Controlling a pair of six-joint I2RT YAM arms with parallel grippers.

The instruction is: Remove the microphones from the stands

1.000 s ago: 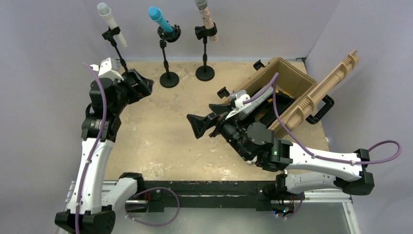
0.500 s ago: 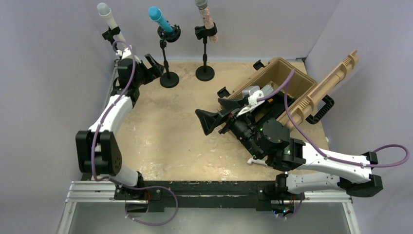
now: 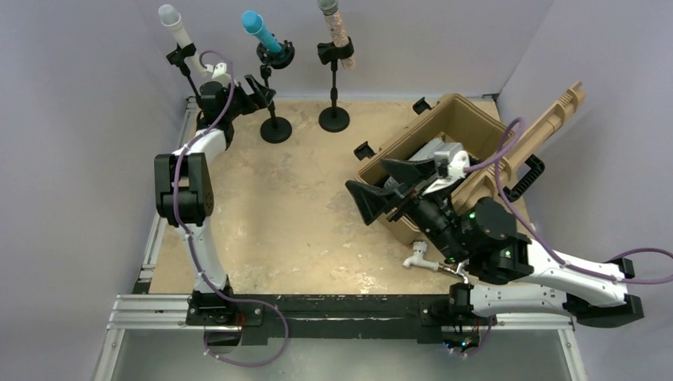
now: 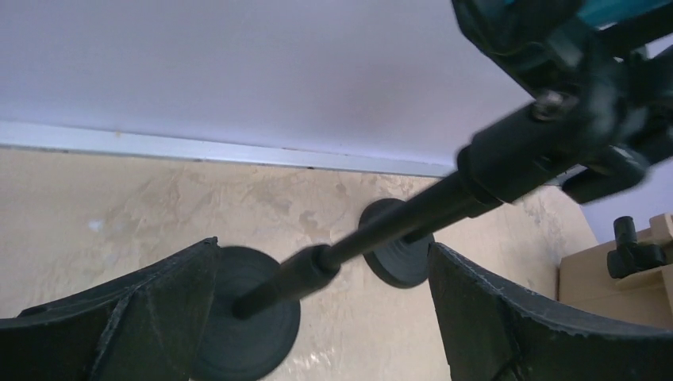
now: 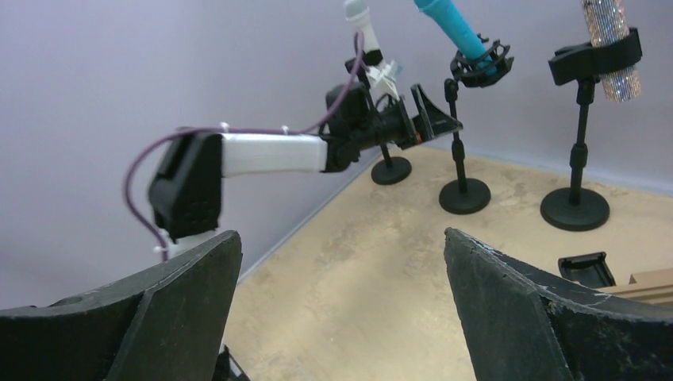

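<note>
Stretching out since a second ago, the left arm now reaches the far edge of the beige worktop (image 3: 262, 206). The left tool (image 3: 258, 89), spread wide, has the pole of the black round-based stand (image 3: 276, 129) between its fingers without touching it. The slim blue microphone (image 3: 260, 30) sits tilted in that stand's clip. The right tool (image 3: 382, 187), also spread, has drawn back over the tan hard case (image 3: 468, 119).

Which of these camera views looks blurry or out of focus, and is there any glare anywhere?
Left wrist: the blue microphone's stand pole and its clip sit close to the lens and look soft, while the table behind is sharper. Right wrist: the glitter microphone is crisp and evenly lit. Top external: soft, even light, no glare, only faint shadows.
</note>
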